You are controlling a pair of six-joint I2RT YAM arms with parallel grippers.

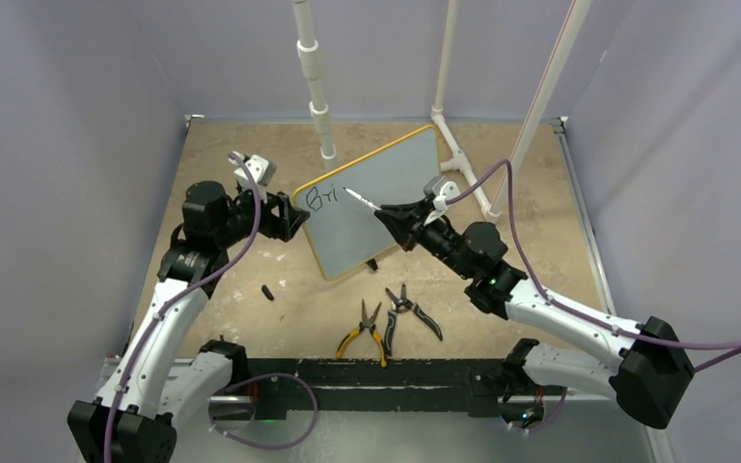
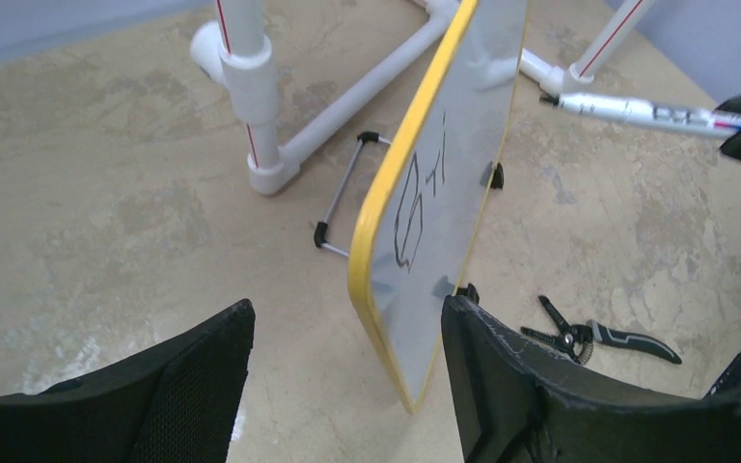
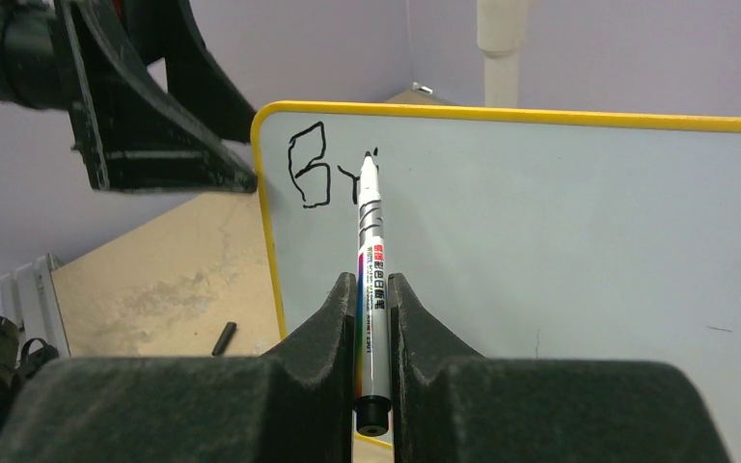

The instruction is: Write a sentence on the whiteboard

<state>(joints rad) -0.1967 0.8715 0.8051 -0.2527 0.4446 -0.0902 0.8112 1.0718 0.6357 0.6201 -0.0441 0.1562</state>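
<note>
While the right end effector clamps a marker, tip at the writing, the left end effector gapes apart just short of the whiteboard, propped mid-table.

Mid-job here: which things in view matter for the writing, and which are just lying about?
In use: whiteboard, marker in right hand, started lettering.
Lying about: yellow-handled pliers, black-handled cutters, small black piece, white pipes.

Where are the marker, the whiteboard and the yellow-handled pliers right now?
marker [image 3: 371, 280]: right wrist view, printed barrel.
whiteboard [image 1: 386, 174]: top external view, bare white face.
yellow-handled pliers [image 1: 367, 328]: top external view, near the pivot.
</note>
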